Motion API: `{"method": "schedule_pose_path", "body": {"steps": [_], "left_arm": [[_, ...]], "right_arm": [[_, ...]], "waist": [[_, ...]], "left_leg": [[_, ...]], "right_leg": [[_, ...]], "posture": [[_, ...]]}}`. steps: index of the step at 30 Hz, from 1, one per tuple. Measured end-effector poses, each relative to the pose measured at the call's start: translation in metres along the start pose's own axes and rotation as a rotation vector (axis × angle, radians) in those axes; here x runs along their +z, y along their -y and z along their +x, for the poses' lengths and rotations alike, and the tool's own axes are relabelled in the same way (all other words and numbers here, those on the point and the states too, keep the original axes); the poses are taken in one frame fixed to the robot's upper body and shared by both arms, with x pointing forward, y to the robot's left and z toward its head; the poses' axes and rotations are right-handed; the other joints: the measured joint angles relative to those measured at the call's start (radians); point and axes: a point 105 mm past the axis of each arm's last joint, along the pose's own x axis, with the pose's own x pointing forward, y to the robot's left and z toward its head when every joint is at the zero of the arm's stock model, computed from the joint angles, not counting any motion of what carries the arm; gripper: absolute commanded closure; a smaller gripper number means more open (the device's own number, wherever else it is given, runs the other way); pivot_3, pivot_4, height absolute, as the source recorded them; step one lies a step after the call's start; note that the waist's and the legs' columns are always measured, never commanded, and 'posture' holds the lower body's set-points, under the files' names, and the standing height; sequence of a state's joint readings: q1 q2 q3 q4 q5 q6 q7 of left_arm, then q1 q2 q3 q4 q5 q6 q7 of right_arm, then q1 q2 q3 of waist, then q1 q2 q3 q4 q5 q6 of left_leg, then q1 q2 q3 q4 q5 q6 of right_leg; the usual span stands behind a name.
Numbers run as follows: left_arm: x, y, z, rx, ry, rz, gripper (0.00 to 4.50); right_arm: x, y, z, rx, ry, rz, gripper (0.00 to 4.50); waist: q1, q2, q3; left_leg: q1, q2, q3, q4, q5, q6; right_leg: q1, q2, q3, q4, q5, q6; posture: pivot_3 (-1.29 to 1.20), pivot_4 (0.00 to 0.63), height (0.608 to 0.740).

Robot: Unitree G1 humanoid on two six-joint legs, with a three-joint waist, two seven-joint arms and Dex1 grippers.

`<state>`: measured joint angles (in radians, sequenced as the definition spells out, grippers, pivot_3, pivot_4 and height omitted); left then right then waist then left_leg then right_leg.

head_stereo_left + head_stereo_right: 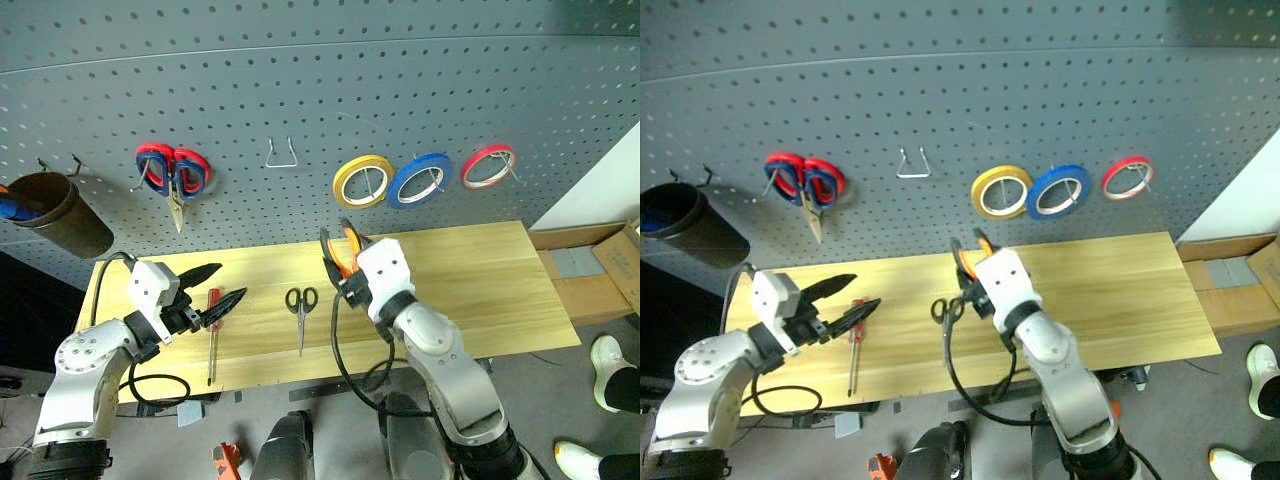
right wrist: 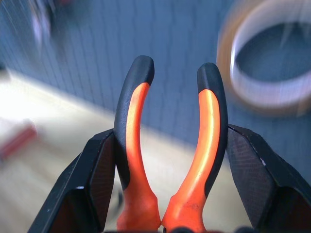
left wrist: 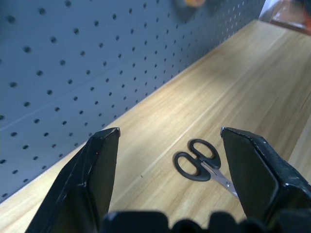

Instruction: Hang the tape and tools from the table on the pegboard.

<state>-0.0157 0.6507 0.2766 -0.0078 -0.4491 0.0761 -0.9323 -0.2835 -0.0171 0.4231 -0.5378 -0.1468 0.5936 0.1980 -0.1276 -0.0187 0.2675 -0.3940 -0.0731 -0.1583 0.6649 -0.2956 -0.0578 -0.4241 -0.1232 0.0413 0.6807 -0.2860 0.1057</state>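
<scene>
The pegboard (image 1: 300, 80) was dark grey, dotted with a regular grid of small dark holes. On it hung a yellow roll (image 1: 362, 181), the blue tape (image 1: 419, 180) with a pale inner core, and a thinner red roll (image 1: 488, 166). The hanging scissors (image 1: 173, 172) had red handles edged in blue. A brown cup (image 1: 52, 210) hung at the far left. The bench (image 1: 480, 290) was light yellowish wood with streaked grain. On it lay black-handled scissors (image 1: 300, 305) with silver blades and a red-handled screwdriver (image 1: 212, 330). The right end effector (image 2: 170, 194), black-fingered, held pliers (image 2: 170, 145) with orange and black handles. The left end effector (image 1: 215, 290) was black on a white wrist.
</scene>
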Motion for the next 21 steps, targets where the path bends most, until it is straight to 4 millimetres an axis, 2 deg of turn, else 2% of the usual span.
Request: {"method": "schedule_pose_path", "body": {"steps": [4, 12, 21], "left_arm": [[0.008, -0.002, 0.001, 0.001, 0.047, 0.004, 0.92], [0.013, -0.004, 0.005, 0.018, 0.092, -0.008, 0.92], [0.019, -0.006, 0.003, 0.046, 0.127, -0.023, 0.92]], "right_arm": [[0.036, 0.001, 0.013, 0.031, 0.118, -0.035, 1.60], [0.070, 0.005, 0.047, 0.085, 0.225, -0.085, 1.60], [0.107, -0.006, 0.078, 0.145, 0.369, -0.145, 1.60]], "waist": [[0.008, 0.000, 0.000], [0.013, 0.000, 0.000], [0.009, 0.000, 0.000]], "left_leg": [[0.000, 0.000, 0.000, 0.000, 0.000, 0.000], [0.000, 0.000, 0.000, -0.001, 0.000, 0.000], [0.000, 0.000, 0.000, -0.001, 0.000, -0.001]], "right_leg": [[0.000, 0.000, 0.000, -0.001, 0.000, 0.000], [-0.001, 0.000, -0.001, -0.001, 0.000, 0.000], [-0.001, 0.000, -0.001, -0.001, 0.000, 0.000]], "posture": [[-0.09, 0.281, 0.740], [-0.08, 0.273, 0.740], [-0.06, 0.265, 0.740]]}}
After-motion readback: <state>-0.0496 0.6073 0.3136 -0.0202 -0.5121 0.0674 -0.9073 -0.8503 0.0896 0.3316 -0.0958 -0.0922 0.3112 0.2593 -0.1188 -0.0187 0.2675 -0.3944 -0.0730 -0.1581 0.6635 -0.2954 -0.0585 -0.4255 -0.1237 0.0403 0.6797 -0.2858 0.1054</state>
